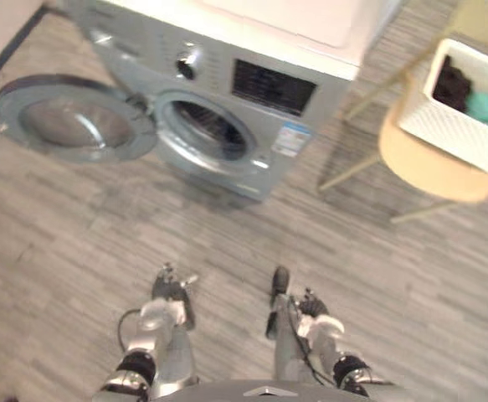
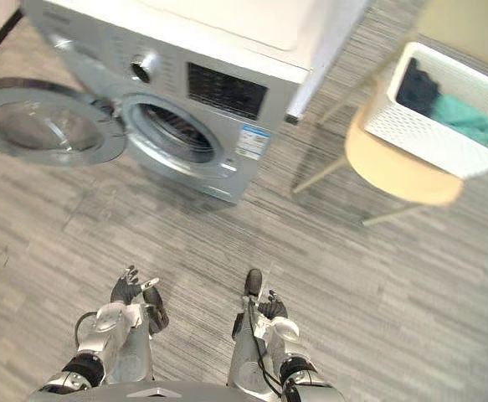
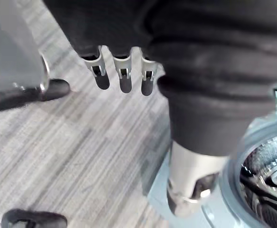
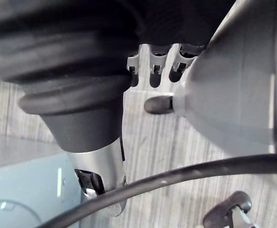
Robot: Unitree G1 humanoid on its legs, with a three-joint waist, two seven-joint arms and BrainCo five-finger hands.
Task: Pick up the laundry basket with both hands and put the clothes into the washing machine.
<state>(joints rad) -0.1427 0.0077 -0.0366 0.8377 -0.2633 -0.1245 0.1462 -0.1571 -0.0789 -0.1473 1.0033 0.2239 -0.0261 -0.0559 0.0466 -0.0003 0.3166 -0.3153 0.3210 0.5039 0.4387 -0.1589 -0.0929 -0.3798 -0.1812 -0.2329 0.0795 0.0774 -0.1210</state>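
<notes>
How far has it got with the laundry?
Barely started. Done: the washing machine has its door open. In hand: nothing; the left hand and right hand hang open and empty. Left: the laundry basket, clothes inside, sits on the chair, yet to be lifted and emptied into the machine.

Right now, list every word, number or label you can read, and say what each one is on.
No text is legible.
Sticker on the front of the washing machine, beside the door opening: print too blurred to read.
Dark control panel: markings too blurred to read.
White basket: no print visible.
</notes>
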